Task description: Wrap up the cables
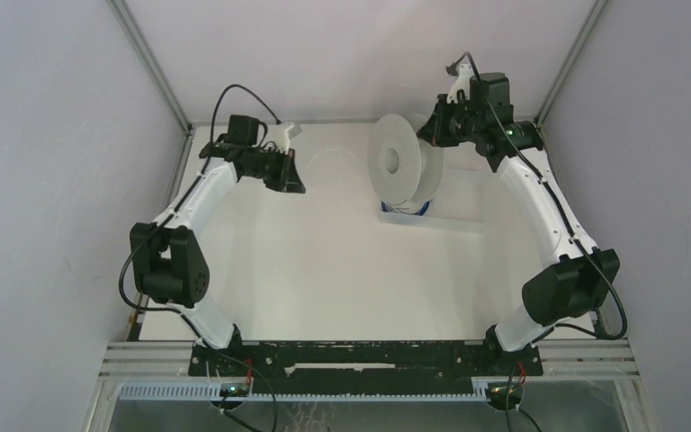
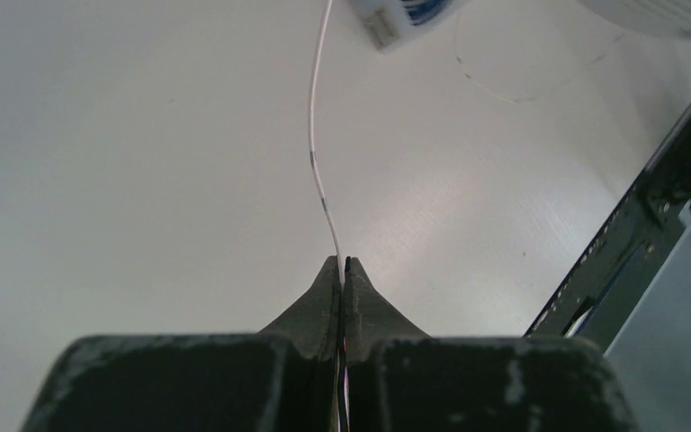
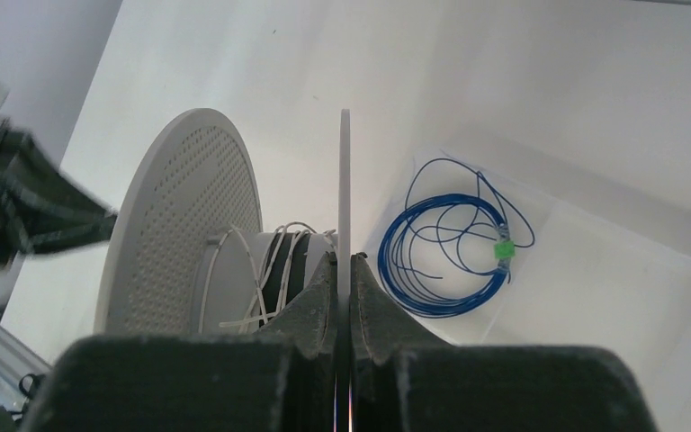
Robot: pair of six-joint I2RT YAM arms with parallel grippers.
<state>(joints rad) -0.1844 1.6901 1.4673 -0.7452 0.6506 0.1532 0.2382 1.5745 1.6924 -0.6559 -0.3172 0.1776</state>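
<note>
The left tool (image 2: 343, 265) pinches the thin white cable (image 2: 312, 135), the right tool (image 3: 343, 263) clamps the spool's flange (image 3: 345, 180), blue cable coil (image 2: 425, 9) blurred.

Upper centre-right: white spool (image 1: 399, 162) on edge at the left end of a clear tray (image 1: 454, 214), right gripper (image 1: 433, 134) against its right flange. Upper left: left gripper (image 1: 293, 178) over the white table (image 1: 324, 270), well apart from the spool.

walls (image 1: 45, 108): plain pale grey | table (image 1: 324, 270): white, matte | corner posts (image 1: 148, 63): aluminium | light: soft, even
</note>
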